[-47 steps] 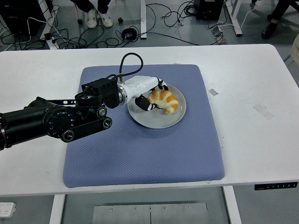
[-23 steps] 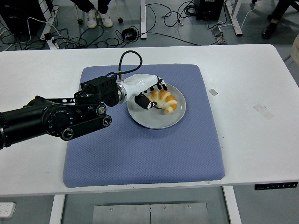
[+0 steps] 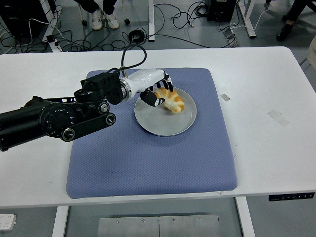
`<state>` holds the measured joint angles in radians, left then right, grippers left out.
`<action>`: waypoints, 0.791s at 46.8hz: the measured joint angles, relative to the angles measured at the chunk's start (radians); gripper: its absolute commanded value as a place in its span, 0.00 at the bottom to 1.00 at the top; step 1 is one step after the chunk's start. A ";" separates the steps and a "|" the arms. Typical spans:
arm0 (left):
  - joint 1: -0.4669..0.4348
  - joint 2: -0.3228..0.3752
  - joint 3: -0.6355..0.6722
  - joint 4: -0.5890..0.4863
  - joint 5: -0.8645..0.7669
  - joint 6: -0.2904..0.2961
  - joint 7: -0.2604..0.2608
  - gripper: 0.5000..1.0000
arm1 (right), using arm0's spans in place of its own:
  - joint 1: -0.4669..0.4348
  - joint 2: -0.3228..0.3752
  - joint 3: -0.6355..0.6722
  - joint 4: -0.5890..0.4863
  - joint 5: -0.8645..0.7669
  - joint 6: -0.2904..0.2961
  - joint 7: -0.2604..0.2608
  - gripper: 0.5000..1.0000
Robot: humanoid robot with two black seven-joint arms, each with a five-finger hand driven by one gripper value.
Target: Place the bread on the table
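A golden croissant-shaped piece of bread (image 3: pixel 170 100) sits just above the middle of the frame, over the upper part of a round grey plate (image 3: pixel 166 122). The robot's left hand (image 3: pixel 154 92), white-shelled with black fingers, is curled around the bread's left end, with fingers over its top and the thumb below. Compared with a second ago, the hand and bread are higher and a little further left in the picture, and more bare plate shows beneath the bread; whether the bread has come clear of the plate cannot be told. The plate stays in the same spot on a blue textured mat (image 3: pixel 148 163) that covers the middle of a white table (image 3: pixel 266 148). The left arm (image 3: pixel 54 118), black and jointed, comes in from the left edge and has shifted upward with the hand. Two small pieces of tape (image 3: pixel 279 116) lie on the table at the right. No readable writing or labels appear anywhere. Cables (image 3: pixel 163 29) trail over the floor along the top of the frame, beside a person's white shoes (image 3: pixel 103 19).
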<state>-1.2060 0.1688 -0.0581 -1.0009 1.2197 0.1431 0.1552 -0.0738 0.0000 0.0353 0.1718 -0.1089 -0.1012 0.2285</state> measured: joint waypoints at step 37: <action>-0.023 0.109 -0.017 0.021 -0.011 -0.004 -0.010 0.03 | 0.000 0.000 0.000 0.000 0.000 0.000 0.000 1.00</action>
<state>-1.2290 0.2778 -0.0752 -0.9799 1.2090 0.1395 0.1453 -0.0737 0.0000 0.0353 0.1718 -0.1089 -0.1012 0.2286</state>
